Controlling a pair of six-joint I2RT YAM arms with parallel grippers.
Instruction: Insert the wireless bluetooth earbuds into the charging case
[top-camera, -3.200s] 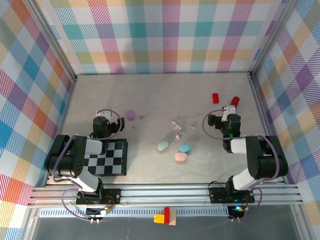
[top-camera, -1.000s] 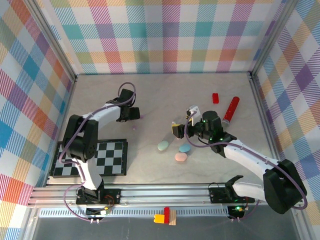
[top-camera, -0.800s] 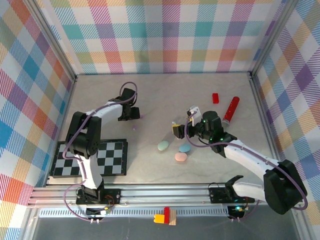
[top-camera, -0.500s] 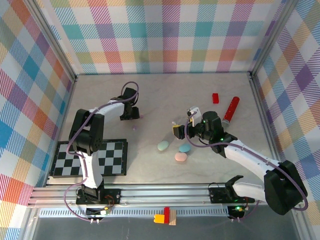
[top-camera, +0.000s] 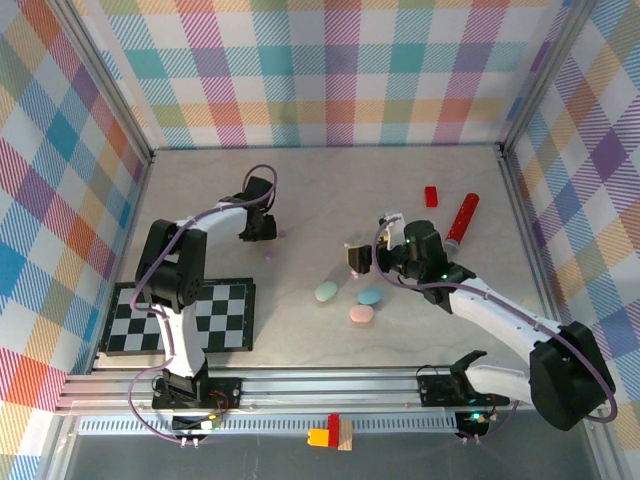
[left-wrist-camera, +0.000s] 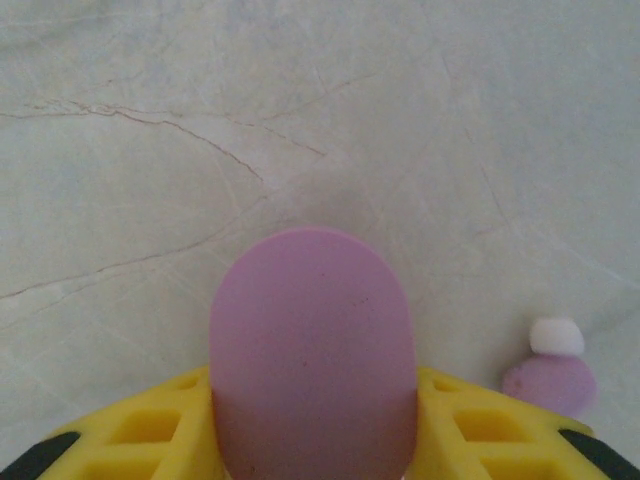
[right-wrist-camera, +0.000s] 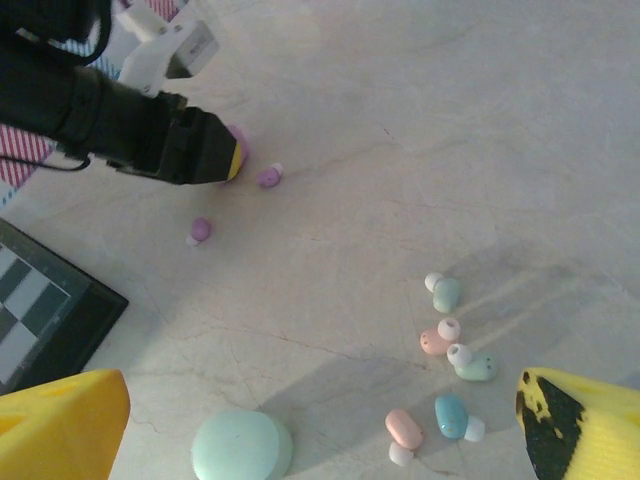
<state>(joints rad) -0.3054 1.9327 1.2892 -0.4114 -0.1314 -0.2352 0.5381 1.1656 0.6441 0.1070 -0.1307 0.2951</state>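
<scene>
Nearest me, the small pastel plastic earbuds (right-wrist-camera: 446, 294) in pink, mint and blue lie loose on the pale marbled worktop (right-wrist-camera: 420, 120), just past the round mint charging case (right-wrist-camera: 240, 447). My right end effector (top-camera: 357, 258) hangs above them with its yellow fingers (right-wrist-camera: 60, 425) spread wide and nothing between them. Farther off, my left end effector (top-camera: 264, 227) is clamped on either side of a purple oval case (left-wrist-camera: 312, 330), with one purple earbud (left-wrist-camera: 550, 375) just beside it on the worktop and a second purple earbud (right-wrist-camera: 200, 230) a little nearer me.
</scene>
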